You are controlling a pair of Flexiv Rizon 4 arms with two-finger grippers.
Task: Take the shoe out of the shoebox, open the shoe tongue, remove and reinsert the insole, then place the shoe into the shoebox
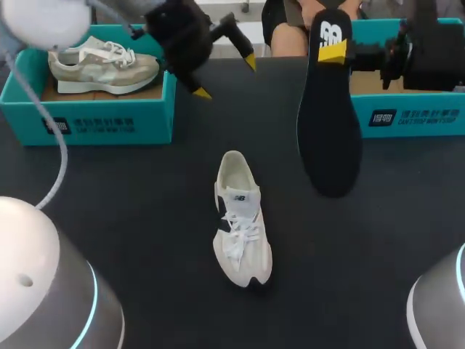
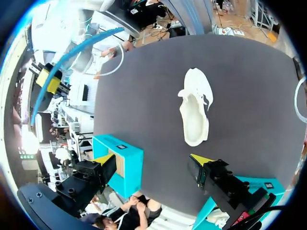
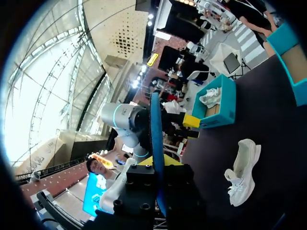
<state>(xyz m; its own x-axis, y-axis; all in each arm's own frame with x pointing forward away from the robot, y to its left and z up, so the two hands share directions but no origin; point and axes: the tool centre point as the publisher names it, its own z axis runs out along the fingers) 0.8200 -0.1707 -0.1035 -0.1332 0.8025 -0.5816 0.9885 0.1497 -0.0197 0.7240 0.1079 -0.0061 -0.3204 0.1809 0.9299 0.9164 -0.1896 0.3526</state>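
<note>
Far off to the left of the white shoe [image 1: 242, 222], at the tabletop's [image 1: 145, 218] back edge, sits the left teal shoebox [image 1: 87, 120]. A beige sneaker [image 1: 102, 64] lies inside it on its sole. The left claw [image 1: 226, 77] hangs in the air behind the white shoe and a little to its left. Its yellow-tipped fingers are spread wide with nothing between them.

The white shoe stands upright on its sole in the middle of the dark tabletop, well apart from both boxes. Its toe points toward the robot and its heel away, with the laces loose over the front.

To the right of the white shoe, raised off the tabletop, is the black insole [image 1: 330, 109]. It hangs lengthwise with its broad end lowest. The right claw [image 1: 333, 52] is clamped on its upper end, with one yellow pad flat on the face that shows. In the right wrist view the insole shows edge-on between the fingers. Behind the insole, further right of the white shoe, is the right teal shoebox [image 1: 414, 116].
</note>
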